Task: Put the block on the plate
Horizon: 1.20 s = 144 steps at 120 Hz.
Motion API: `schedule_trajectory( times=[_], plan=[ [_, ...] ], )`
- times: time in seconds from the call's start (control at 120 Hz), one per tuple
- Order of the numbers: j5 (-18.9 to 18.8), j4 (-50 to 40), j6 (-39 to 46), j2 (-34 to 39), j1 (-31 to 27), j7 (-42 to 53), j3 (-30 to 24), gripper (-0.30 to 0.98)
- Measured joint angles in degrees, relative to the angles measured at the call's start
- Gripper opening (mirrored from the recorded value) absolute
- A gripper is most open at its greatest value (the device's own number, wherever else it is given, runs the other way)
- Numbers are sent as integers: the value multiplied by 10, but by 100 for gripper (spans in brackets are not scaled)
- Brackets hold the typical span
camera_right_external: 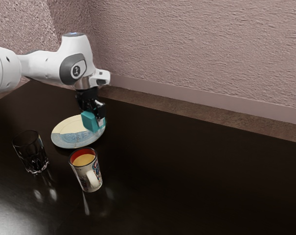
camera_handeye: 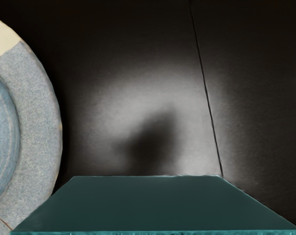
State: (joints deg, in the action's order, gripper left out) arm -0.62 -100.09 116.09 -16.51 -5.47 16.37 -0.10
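So the teal block [camera_right_external: 90, 122] is up in the tool [camera_right_external: 99, 119], gripped between its two fingers, and it looks to be hanging a bit above the plate [camera_right_external: 65, 129] rather than sitting on it. Catch is, going by the wrist view it's out by the rim, with a good part of it over bare worktop [camera_right_external: 196, 176]. I'd shift it in toward the plate's middle before dropping any height, otherwise it could catch the rim and tip. Then ease straight down, keep it level, and only let go once the bottom is flat on the plate. The mug [camera_right_external: 84, 172] and glass [camera_right_external: 31, 155] are both close to the plate, so I'd keep the sideways move short and lift straight up afterwards.
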Motion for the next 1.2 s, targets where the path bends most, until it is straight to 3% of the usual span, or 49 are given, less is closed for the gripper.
schedule_trajectory(
  times=[0.383,0.775,1.067,1.2],
  plan=[
    [-2,140,-11,-123,-103,36,2,35],
    [5,278,-8,-272,-141,60,-3,37],
    [20,283,-5,-291,-143,71,-5,57],
    [22,274,-10,-255,-145,75,-7,62]
  ],
)
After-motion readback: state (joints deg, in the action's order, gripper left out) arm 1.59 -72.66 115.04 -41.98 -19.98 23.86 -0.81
